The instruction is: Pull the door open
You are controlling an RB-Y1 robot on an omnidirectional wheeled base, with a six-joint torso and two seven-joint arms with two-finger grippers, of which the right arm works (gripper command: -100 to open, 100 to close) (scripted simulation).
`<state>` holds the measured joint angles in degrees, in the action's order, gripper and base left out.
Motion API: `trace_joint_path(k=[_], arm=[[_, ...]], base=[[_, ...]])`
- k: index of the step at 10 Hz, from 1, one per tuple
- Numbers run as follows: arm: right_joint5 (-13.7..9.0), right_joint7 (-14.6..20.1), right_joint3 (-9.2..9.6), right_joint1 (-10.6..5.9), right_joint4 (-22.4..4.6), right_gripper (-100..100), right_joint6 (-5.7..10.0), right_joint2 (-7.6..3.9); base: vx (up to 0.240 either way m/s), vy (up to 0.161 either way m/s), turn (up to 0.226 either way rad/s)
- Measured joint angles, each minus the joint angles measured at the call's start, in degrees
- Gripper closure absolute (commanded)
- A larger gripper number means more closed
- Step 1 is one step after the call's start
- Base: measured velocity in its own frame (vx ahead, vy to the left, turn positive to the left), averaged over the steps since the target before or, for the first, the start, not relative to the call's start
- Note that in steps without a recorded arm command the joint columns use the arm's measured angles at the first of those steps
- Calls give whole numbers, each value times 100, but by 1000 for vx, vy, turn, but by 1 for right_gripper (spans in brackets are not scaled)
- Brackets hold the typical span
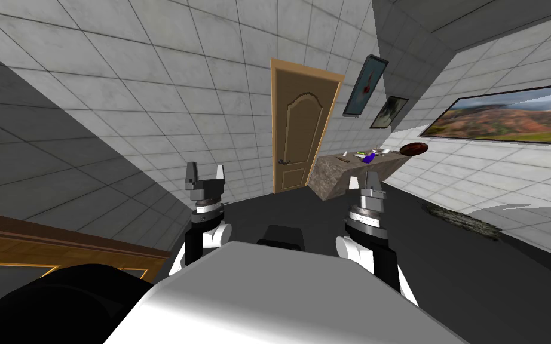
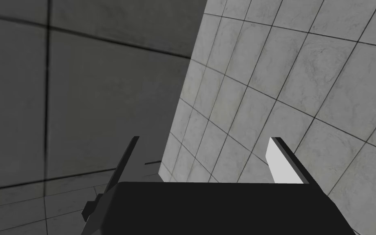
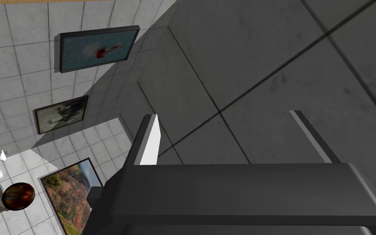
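Both grippers are raised in front of me with nothing in them: the left gripper has its two fingers spread apart, and so does the right gripper. Neither is near anything it could grasp.

The brown panelled door sits shut in its frame in the tiled wall, across the dark floor and well apart from both arms. Its small dark handle is close to the door's left edge, somewhat below the middle. I judge the hinges to be along the right edge.

The step in hand looks like the approach. I would roll straight across the floor toward the handle side, then stop far enough back for the door to swing toward me without hitting my base. The right gripper seems the better choice, though the handle lies between the two. I would bring its spread fingers around the lever, close them firmly, press down, then pull along the door's arc while backing away.

A stone worktop juts out just beside the door's right edge, with a dark round bowl at its far end. I should keep my right side clear of its near corner. Framed pictures hang on the wall above it.
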<state>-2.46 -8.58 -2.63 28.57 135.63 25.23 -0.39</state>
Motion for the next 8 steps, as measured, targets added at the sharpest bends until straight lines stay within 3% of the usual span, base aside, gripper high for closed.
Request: trace_joint_path(k=[4, 8], arm=[[57, 170, 13, -171, -479, -100, 83, -147], [118, 298, 33, -371, -922, -100, 132, -249]], base=[[148, 13, 40], [87, 22, 35]])
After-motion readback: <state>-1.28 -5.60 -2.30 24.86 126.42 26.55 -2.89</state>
